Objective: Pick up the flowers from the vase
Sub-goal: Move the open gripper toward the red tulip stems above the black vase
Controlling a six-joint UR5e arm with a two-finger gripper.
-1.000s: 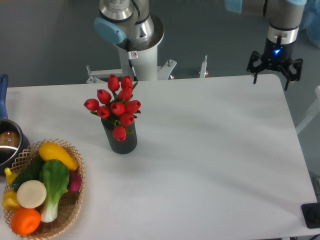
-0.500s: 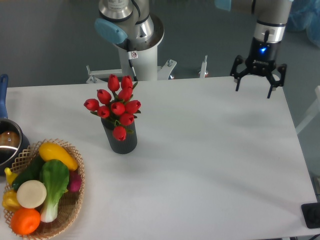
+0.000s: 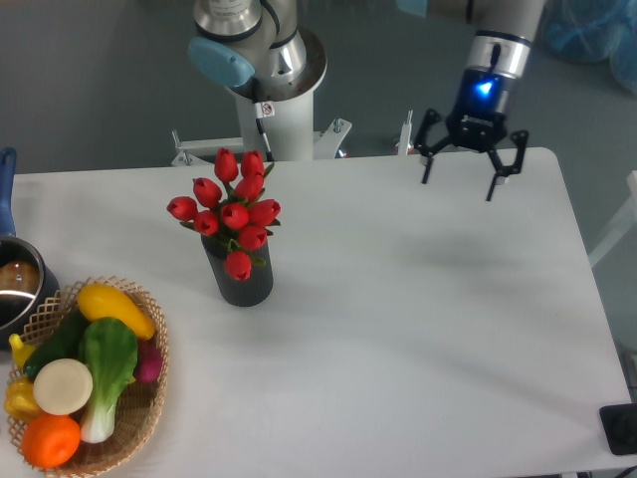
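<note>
A tight bunch of red tulip flowers (image 3: pixel 233 212) with small green leaves stands in a dark ribbed vase (image 3: pixel 241 280) on the left half of the white table. My gripper (image 3: pixel 458 183) hangs far off to the right, above the table's back edge. Its black fingers are spread wide and point down with nothing between them. A blue light glows on the wrist above it.
A wicker basket (image 3: pixel 143 421) of vegetables sits at the front left corner. A metal pot (image 3: pixel 17 289) with a blue handle is cut off by the left edge. The arm's white base (image 3: pixel 269 95) stands behind the table, just behind the flowers.
The gripper has travelled left along the table's back edge, from the far right corner towards the middle, and stays open. Flowers and vase have not moved.
</note>
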